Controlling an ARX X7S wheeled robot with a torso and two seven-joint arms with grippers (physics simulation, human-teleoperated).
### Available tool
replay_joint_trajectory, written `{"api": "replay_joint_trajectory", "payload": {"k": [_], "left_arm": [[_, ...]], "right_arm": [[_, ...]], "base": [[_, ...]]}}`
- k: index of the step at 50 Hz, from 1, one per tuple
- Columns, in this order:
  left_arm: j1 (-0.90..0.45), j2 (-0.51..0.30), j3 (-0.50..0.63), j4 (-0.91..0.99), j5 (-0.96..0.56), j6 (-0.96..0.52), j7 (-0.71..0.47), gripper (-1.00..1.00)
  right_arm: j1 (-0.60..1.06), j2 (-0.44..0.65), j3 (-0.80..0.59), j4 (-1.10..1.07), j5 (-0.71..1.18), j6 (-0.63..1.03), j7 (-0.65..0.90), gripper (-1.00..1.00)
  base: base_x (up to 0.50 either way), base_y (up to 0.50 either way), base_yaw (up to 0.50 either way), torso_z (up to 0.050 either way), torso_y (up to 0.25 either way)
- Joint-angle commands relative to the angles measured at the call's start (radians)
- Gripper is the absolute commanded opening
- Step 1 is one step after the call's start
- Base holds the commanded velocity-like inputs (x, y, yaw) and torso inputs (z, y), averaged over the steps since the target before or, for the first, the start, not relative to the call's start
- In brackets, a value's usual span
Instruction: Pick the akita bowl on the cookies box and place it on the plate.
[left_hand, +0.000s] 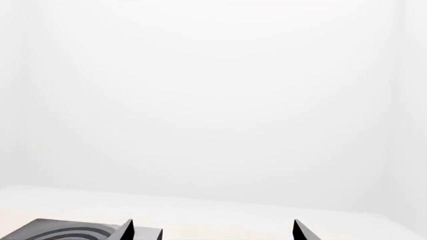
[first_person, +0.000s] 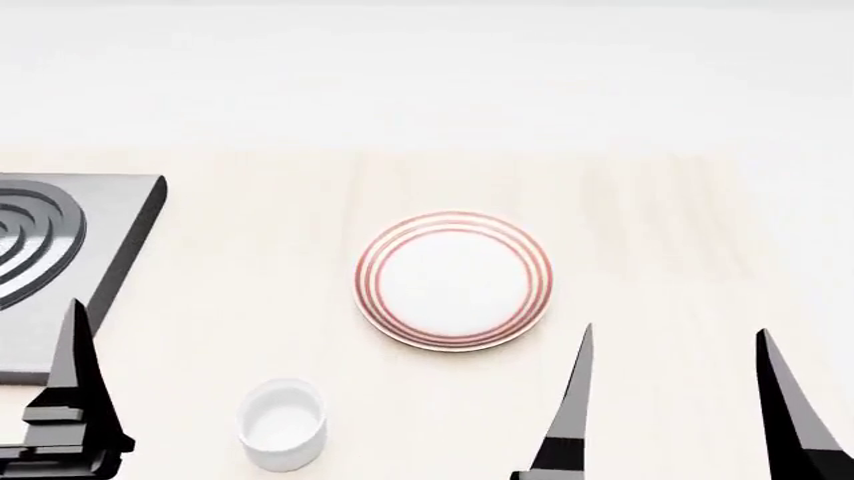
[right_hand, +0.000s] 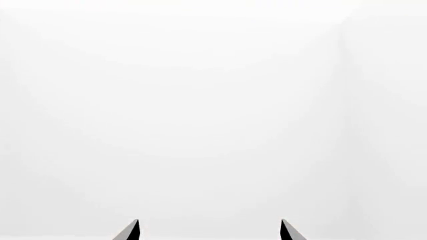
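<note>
Both grippers, left (left_hand: 212, 231) and right (first_person: 674, 400), stand wide and empty; neither bowl nor cookies box is in view, though the plate (first_person: 454, 280) and a white cup are, so locate them before reaching.

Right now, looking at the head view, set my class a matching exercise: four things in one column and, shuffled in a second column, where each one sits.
Things
1. plate
2. white cup
3. stove burner plate
4. right gripper

Places
A. left edge of the view, dark grey with concentric rings
B. lower right, jaws apart and holding nothing
C. middle of the pale wooden table, red rings round its rim
D. near edge, left of centre, nearer the robot than the plate

Pairs: 1-C, 2-D, 3-A, 4-B
</note>
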Motion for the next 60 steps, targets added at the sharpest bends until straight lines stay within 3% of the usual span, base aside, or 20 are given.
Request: {"api": "replay_joint_trajectory", "payload": {"k": [1, 18, 34, 37, 60], "left_arm": [[0.002, -0.009, 0.006, -0.005, -0.005, 0.009, -0.009, 1.00], [-0.001, -0.021, 0.015, -0.002, -0.013, 0.010, -0.022, 1.00], [0.001, -0.025, 0.004, 0.002, -0.058, 0.044, -0.008, 1.00], [-0.007, -0.031, -0.022, 0.004, -0.124, 0.021, -0.002, 1.00], [-0.012, -0.042, -0.038, -0.007, -0.162, 0.002, -0.020, 1.00]], "right_arm": [[-0.002, 0.005, -0.005, 0.002, -0.010, -0.013, 0.007, 1.00], [0.005, 0.008, -0.015, 0.009, -0.027, -0.002, 0.029, 1.00], [-0.007, 0.019, -0.014, 0.001, -0.020, -0.036, 0.028, 1.00], [-0.005, 0.017, -0.015, 0.005, -0.035, -0.035, 0.039, 1.00], [-0.002, 0.032, -0.019, 0.006, -0.016, -0.029, 0.043, 1.00]], "base": [[0.00, -0.12, 0.00, 0.000, 0.000], [-0.07, -0.33, 0.00, 0.000, 0.000], [0.48, 0.00, 0.00, 0.001, 0.000], [0.24, 0.00, 0.00, 0.049, 0.000], [0.00, 0.00, 0.00, 0.050, 0.000]]}}
